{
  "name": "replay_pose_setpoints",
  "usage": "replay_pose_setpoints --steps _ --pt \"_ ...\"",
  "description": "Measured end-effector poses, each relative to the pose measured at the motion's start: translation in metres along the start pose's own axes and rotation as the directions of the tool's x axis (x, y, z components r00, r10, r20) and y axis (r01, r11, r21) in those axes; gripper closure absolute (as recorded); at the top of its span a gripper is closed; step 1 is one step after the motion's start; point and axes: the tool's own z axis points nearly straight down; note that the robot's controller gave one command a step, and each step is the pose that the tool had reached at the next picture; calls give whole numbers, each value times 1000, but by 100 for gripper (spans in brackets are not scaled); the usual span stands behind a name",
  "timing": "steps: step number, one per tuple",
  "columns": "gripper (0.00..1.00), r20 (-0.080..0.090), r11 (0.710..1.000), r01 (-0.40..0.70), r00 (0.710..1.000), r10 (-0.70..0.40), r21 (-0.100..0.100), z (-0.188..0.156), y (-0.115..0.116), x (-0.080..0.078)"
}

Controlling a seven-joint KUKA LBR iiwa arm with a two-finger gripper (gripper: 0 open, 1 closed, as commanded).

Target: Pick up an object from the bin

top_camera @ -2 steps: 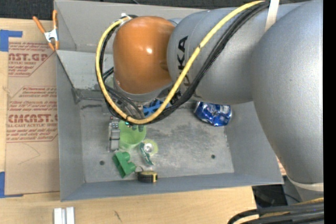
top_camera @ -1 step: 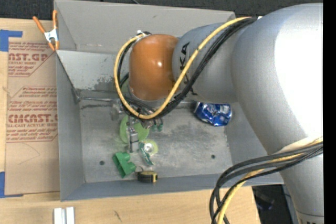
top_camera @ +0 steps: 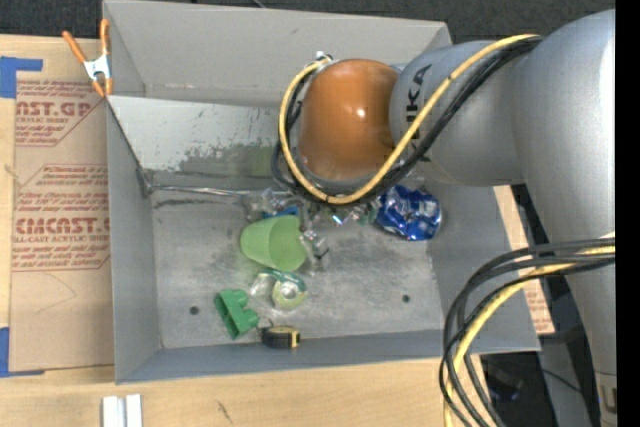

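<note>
As placed now, claw (top_camera: 314, 237): low over the bin floor, just beside the pale green rounded plastic piece (top_camera: 270, 243), at that piece's view-right edge; touching or just clear, cannot tell.
Claw state: cannot tell whether apart or together; hidden from above by the orange domed wrist cover (top_camera: 345, 120).
Held thing: none visible in the claw.
Landmark: pale green rounded plastic piece, lying near the middle of the grey metal bin (top_camera: 180, 215).
Direction from claw to nearest thing: toward view-left, to that same pale green piece; likely target, judged only from closeness.
Long axis of pale green piece: roughly across the view, a little wider than deep; too rounded to give a firm axis.
Blue crinkled foil wrapper (top_camera: 408, 213): view-right of the pale green piece and slightly toward the back wall, on the claw's other side, near.
Clear ring-shaped plastic thing with green inside (top_camera: 287, 291): just in front of the pale green piece, toward the near wall.
Dark green plastic block (top_camera: 235, 312): in front of the pale green piece and to view-left, apart from it.
Small black and yellow thing (top_camera: 280, 337): further in front of the pale green piece, against the near wall.
Clear and blue small bits (top_camera: 270, 205): just behind the pale green piece, partly under the arm; kind not clear.
Coming move, as judged: short shift to view-left to centre over the pale green piece before closing; otherwise a risk of catching only its edge and nudging it away.
</note>
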Motion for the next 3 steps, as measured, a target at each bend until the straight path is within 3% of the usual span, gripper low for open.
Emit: replay_pose_setpoints --steps 1,2,3 --pt "100 1 1000 3 1000 -3 -4 0 3 -2" --pt "100 8 999 -34 999 34 1 -108 30 -10" --pt "100 4 984 176 984 -176 1 -180 30 16"
